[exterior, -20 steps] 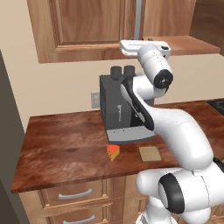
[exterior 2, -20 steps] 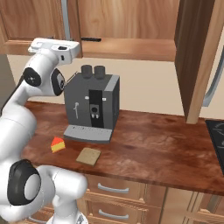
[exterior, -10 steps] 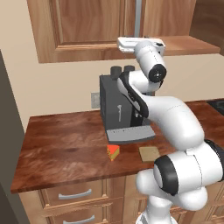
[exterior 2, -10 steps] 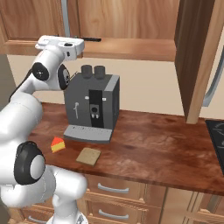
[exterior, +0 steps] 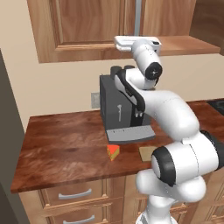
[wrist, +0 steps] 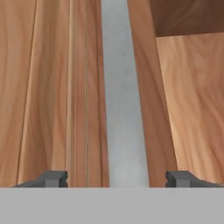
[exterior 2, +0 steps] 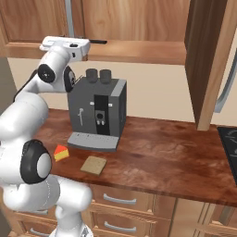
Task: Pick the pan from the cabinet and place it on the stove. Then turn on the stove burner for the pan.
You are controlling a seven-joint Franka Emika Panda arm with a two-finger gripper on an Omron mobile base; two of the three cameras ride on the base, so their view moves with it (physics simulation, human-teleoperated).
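The white robot arm's two-finger gripper [wrist: 117, 178] was raised to the brown wooden wall cabinet [exterior: 87, 30], at the upper middle of the left base view and the upper left of the right base view. In the hand view, its two small dark fingers [wrist: 52, 178] stood wide apart at the lower left and lower right of the frame, with the cabinet's long silver bar handle [wrist: 122, 109] running between them from top to bottom. The fingers were not touching the bar; they held nothing. To the right of the bar in that view lay a plain wood shelf surface [wrist: 192, 100] with a darker recess above it.

In the right base view, a thin black straight piece [exterior 2: 98, 41] lay on the cabinet shelf just right of the hand; whether it was the pan's handle I cannot tell. The flat black cooktop [exterior 2: 230, 148] showed at the right edge of that frame, well apart from the arm.

On the reddish-brown wooden tabletop [exterior: 61, 148] stood a dark grey boxy coffee machine [exterior 2: 97, 113] at the centre. Near its front lay a small orange and yellow wedge [exterior: 113, 152] and a flat tan square [exterior 2: 94, 165]. Below the tabletop were wooden drawers with curved silver pulls [exterior: 75, 194].
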